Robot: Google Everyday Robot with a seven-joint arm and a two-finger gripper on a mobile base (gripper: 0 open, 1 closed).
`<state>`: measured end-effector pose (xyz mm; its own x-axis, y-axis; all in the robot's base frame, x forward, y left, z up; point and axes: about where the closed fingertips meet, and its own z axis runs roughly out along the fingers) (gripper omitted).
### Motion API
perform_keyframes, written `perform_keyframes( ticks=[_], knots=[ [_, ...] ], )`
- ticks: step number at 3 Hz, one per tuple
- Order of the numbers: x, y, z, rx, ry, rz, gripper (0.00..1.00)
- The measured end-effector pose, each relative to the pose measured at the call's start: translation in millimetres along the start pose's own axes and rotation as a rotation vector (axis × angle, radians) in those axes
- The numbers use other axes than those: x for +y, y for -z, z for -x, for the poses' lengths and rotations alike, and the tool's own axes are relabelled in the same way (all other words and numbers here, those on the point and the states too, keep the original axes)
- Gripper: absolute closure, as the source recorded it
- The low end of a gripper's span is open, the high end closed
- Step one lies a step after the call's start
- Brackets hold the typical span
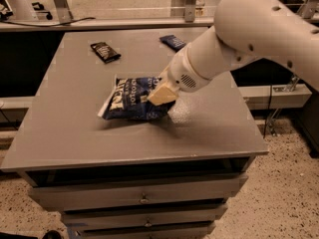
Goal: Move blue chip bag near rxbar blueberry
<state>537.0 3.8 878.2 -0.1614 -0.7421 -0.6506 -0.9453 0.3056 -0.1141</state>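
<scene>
Nearest me are the drawers (pixel 143 199) under the grey table (pixel 65 133), and about mid-table sits the bag (pixel 130 99), crumpled, with its right end raised a little and a shadow under it. The gripper (pixel 160 91) is at that right end, its pale fingers pinched together on the bag's edge, with the thick white arm (pixel 249 29) reaching in from the right. Further back lie the black bar (pixel 105 51) to the left and the rxbar (pixel 173 42) near the far edge, well apart from the bag. The worry, to my eye, is the hold: it is a pinch on one crinkly corner, so the slick film could slide out if the bag drags on the table. The bag is also big, and its trailing end could sweep the rxbar towards the far edge. Set down leftwards, it would end up by the wrong bar.
</scene>
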Motion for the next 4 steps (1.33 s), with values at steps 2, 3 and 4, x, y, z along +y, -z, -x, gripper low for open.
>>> perform_keyframes(
  ticks=[2,3,4],
  knots=[
    [-50.0,58.1,-43.2,0.087,-0.069,-0.145,1.0],
    [-65.3,62.5,-53.2,0.108,-0.065,-0.174,1.0],
    [-111.2,78.3,-76.2,0.129,-0.087,-0.26,1.0]
  ],
)
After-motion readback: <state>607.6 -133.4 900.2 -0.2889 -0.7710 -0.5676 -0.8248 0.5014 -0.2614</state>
